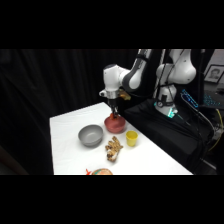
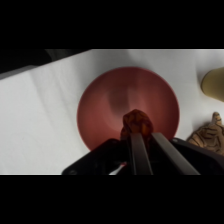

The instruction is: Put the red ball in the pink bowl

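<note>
Arm: white Franka arm reaching from the upper right of the side view, its wrist bent downward above the far part of the bench (image 1: 70,145)
Pincer: the pincer (image 2: 141,136) points down over the pink bowl (image 2: 107,112); in the wrist view its two fingers (image 2: 137,152) rise from the bottom edge and stand narrowly apart, closed against the red ball (image 2: 136,122)
Red ball: small, red-orange, slightly textured; gripped between the fingertips and seen against the inside of the pink bowl, on the side nearest the camera; it is held clear of the bowl floor
Pink bowl: round, coral-coloured, upright on the white bench; in the side view the pink bowl (image 1: 114,123) sits directly beneath the pincer (image 1: 116,114), toward the far side of the bench
Grey bowl: the grey bowl (image 1: 90,135) stands left of the pink bowl in the side view, near it but not touching
Yellow cup: the yellow cup (image 1: 131,138) stands on the bench in front and right of the pink bowl; its edge shows at the right margin of the wrist view
Striped figure: a tan, dark-striped toy figure (image 1: 113,148) lies between the grey bowl and the yellow cup, nearer the front edge; part of it shows at the lower right of the wrist view
Round object: an orange-and-pale round thing (image 1: 100,171) sits at the front edge of the bench, partly cut off
</note>
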